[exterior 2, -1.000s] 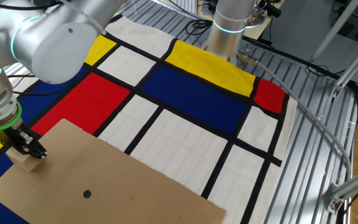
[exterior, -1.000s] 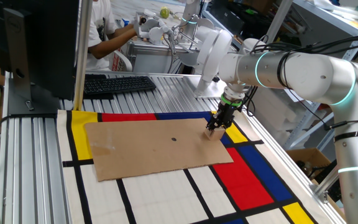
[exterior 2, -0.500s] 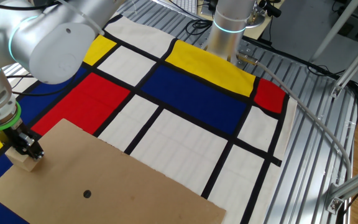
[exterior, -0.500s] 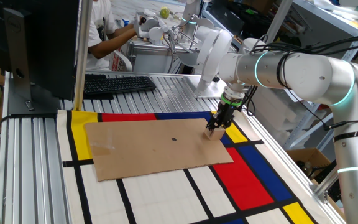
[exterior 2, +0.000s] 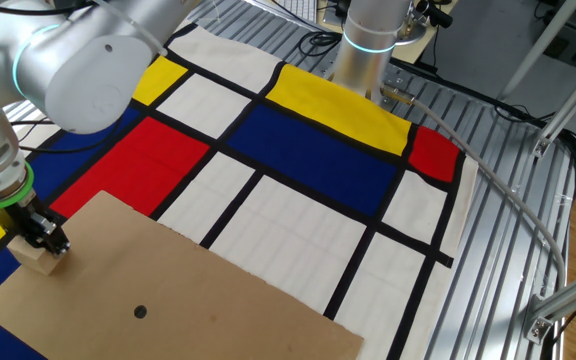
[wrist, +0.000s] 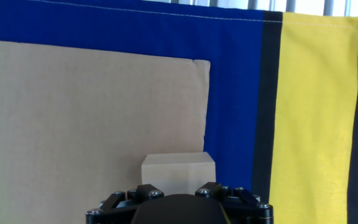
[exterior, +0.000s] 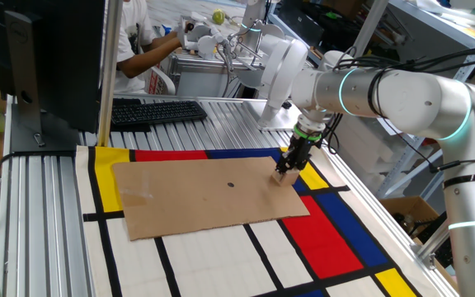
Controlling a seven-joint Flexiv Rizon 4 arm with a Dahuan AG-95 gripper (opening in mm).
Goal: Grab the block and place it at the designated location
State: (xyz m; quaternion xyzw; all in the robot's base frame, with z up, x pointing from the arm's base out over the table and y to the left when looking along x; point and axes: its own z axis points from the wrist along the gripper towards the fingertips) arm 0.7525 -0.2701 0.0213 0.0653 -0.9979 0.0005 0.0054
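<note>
On the cardboard sheet (exterior: pixel 204 194), at its 3 o'clock edge, the fingers (exterior 2: pixel 46 240) clamp the block (exterior 2: pixel 32 257), probably light, stiff wood, best held on opposite flat faces.

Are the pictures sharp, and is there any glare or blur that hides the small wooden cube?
Hand view: the small pale wooden cube is sharp, the brown cardboard sheet evenly lit, without glare. One fixed view: sharp table, the claw partly covers the cube. The other fixed view: clear, the near arm slightly soft.

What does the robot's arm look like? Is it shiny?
The arm is made of fat, smooth silver-white tubes with glowing teal rings at the joints. Black cables run along it. A green band sits just above the small black gripper.
</note>
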